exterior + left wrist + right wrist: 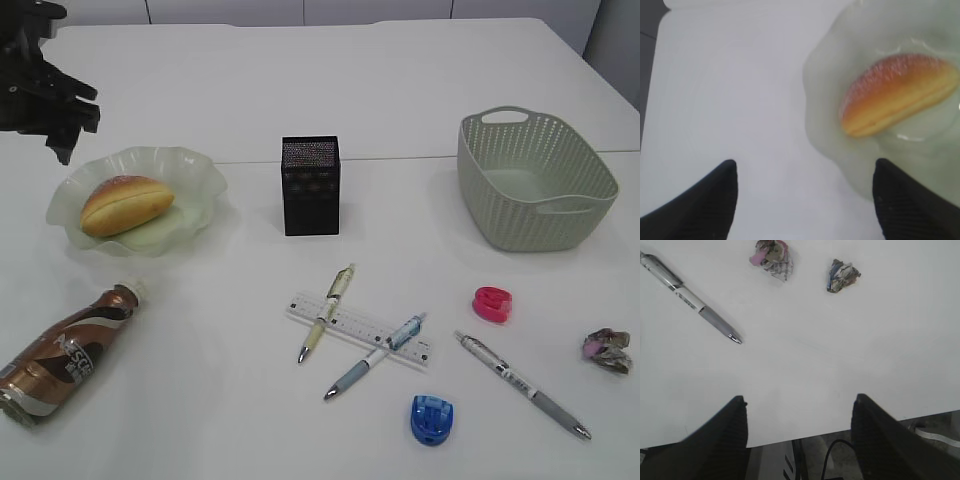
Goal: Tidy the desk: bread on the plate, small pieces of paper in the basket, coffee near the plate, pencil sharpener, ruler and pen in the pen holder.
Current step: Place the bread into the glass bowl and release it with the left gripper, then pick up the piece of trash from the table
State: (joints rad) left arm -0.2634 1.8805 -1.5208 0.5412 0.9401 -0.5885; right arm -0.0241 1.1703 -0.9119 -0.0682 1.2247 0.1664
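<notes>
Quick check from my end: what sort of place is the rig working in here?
Probably a staged desk-tidying setup on a white desk: pens across a ruler, a black mesh pen holder, bread on a plate.

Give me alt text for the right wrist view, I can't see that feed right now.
The right claw hangs open and empty over the bare white desk near its front edge. Ahead of it lie two crumpled paper balls and, to the left, a grey-and-white pen lying at a slant.

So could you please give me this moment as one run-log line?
bread: on plate | coffee: lying on desk | left pincer: open, empty | right pincer: open, empty
</notes>
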